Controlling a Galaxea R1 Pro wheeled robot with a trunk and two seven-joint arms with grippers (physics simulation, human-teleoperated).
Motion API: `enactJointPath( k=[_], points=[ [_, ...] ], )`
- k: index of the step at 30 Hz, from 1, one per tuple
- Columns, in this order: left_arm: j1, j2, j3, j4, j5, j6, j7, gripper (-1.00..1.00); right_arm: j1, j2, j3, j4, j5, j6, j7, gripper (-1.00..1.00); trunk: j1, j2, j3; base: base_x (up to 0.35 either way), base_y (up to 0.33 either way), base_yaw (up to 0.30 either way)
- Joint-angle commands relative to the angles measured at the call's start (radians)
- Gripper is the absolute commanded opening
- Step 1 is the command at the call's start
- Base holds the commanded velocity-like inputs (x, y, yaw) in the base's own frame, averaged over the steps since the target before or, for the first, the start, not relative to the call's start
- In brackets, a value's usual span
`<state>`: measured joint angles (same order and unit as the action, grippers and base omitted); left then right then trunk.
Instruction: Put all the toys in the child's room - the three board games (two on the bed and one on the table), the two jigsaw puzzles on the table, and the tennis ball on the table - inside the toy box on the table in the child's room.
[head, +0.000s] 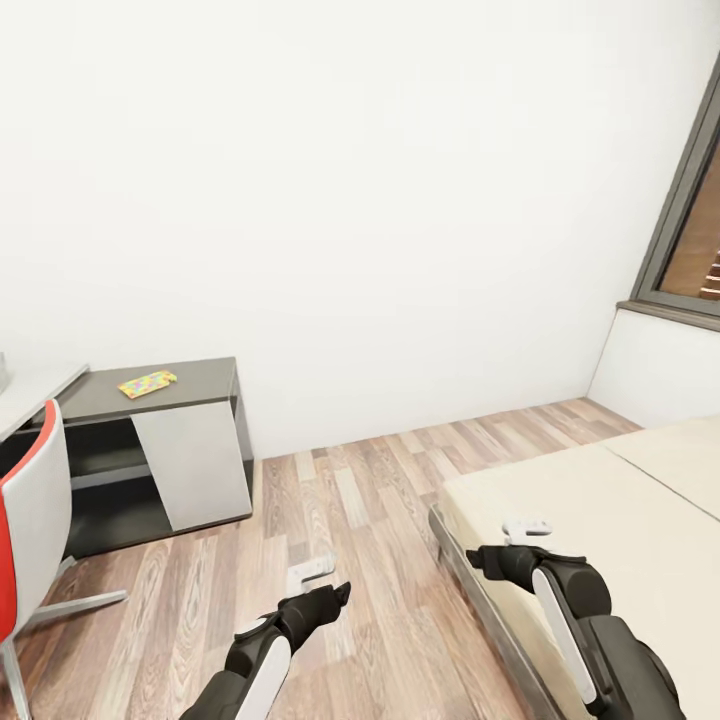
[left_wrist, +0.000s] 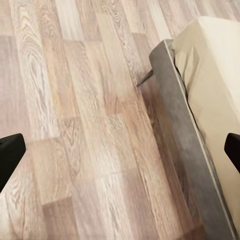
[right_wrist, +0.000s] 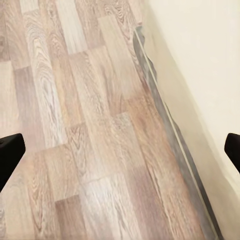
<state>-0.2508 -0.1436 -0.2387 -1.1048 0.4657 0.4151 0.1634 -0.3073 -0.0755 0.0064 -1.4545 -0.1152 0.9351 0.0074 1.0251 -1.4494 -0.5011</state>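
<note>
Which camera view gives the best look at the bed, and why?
The head view: it shows the bed with its broad beige mattress top and its near corner. The left wrist view catches a strip of its grey frame edge and mattress; the right wrist view shows its side edge.

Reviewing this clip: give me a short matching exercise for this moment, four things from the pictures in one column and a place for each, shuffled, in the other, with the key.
Things:
1. jigsaw puzzle
2. chair
3. bed
4. window

Places, in the head view:
A. lower right, beside the right gripper
B. upper right edge, above a dark brown-grey ledge
C. on top of the dark grey cabinet by the wall
D. left edge, red and white, in front of the cabinet

Pairs: 1-C, 2-D, 3-A, 4-B
</note>
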Motion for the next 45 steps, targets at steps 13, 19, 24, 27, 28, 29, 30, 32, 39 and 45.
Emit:
enactJointPath(
  k=[13,19,24,27,28,29,30,32,39,45],
  points=[
    [-0.001,-0.001,-0.003,-0.001,0.01,0.002,0.014,1.0,-0.001,-0.001,0.0,-0.006,-0.005,0.006,-0.001,1.0,0.0,-0.001,-0.001,-0.107,-0.089,0.271],
    [-0.001,-0.001,-0.004,-0.001,0.01,0.002,0.013,1.0,-0.001,-0.001,-0.001,-0.005,-0.004,0.004,-0.002,1.0,0.0,-0.001,0.0,-0.247,-0.166,0.269],
    [-0.001,-0.001,-0.004,-0.002,0.01,0.002,0.013,1.0,-0.001,-0.001,-0.001,-0.004,-0.004,0.004,-0.001,1.0,0.0,-0.001,0.0,-0.283,-0.152,0.145],
    [-0.001,-0.001,-0.004,-0.002,0.01,0.002,0.013,1.0,-0.001,-0.001,-0.002,-0.004,-0.004,0.003,-0.001,1.0,0.0,-0.001,0.001,-0.287,-0.15,0.058],
    [-0.001,-0.001,-0.004,-0.002,0.01,0.002,0.013,1.0,-0.001,-0.001,-0.002,-0.004,-0.004,0.003,-0.001,1.0,0.0,-0.001,0.001,-0.288,-0.15,0.037],
    [-0.001,-0.001,-0.004,-0.002,0.01,0.002,0.013,1.0,-0.001,-0.001,-0.002,-0.004,-0.004,0.003,-0.001,1.0,0.0,-0.001,0.001,-0.288,-0.15,0.037],
    [-0.001,-0.001,-0.004,-0.002,0.01,0.002,0.013,1.0,-0.001,-0.001,-0.002,-0.004,-0.004,0.003,-0.001,1.0,0.0,-0.001,0.001,-0.288,-0.15,0.029],
    [-0.001,-0.001,-0.004,-0.001,0.01,0.002,0.013,1.0,-0.001,-0.001,-0.002,-0.004,-0.004,0.003,-0.001,1.0,0.0,-0.001,0.001,-0.289,-0.15,0.021],
    [-0.001,-0.001,-0.004,-0.001,0.01,0.002,0.012,1.0,-0.001,-0.001,-0.002,-0.004,-0.003,0.001,-0.001,1.0,0.0,-0.001,0.001,-0.289,-0.149,0.009],
    [-0.001,-0.001,-0.004,-0.001,0.01,0.003,0.011,1.0,-0.001,0.0,-0.002,-0.004,-0.003,0.001,-0.002,1.0,0.0,-0.001,0.001,-0.292,-0.142,0.002]
  ],
)
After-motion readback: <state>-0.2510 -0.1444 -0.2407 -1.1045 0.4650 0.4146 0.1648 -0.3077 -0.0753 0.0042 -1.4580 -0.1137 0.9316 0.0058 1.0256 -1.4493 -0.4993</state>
